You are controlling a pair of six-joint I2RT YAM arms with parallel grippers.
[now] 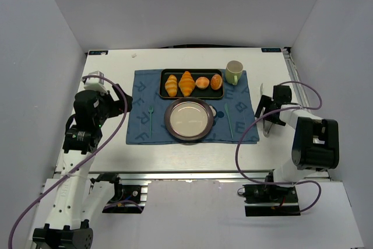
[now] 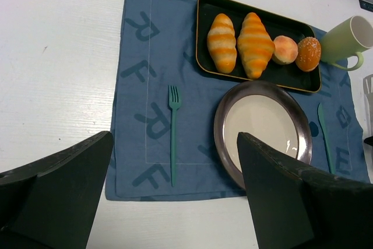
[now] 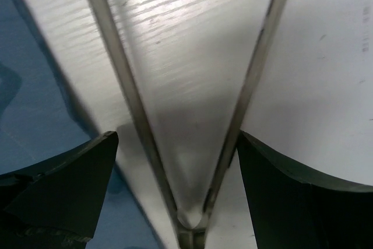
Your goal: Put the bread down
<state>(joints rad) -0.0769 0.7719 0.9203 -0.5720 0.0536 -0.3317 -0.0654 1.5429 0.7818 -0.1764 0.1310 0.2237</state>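
Note:
Two small glossy orange-brown buns (image 1: 202, 83) (image 1: 216, 81) lie at the right end of a black tray (image 1: 192, 71), beside two ridged croissants (image 1: 179, 84). In the left wrist view the buns (image 2: 285, 49) (image 2: 308, 54) sit in the tray (image 2: 291, 77) beyond an empty round plate (image 2: 220, 126). My left gripper (image 1: 118, 100) (image 2: 175, 137) is open and empty, above the table left of the blue placemat (image 1: 140, 86). My right gripper (image 1: 266, 112) (image 3: 175, 135) is open, its jaws straddling the hinge end of metal tongs (image 3: 125, 91) that lie on the table right of the placemat.
The plate (image 1: 169, 119) sits on the placemat in front of the tray. A teal fork (image 1: 150, 119) lies left of it and a teal knife (image 1: 228, 118) right of it. A pale green mug (image 1: 233, 72) stands right of the tray. Grey walls enclose the table.

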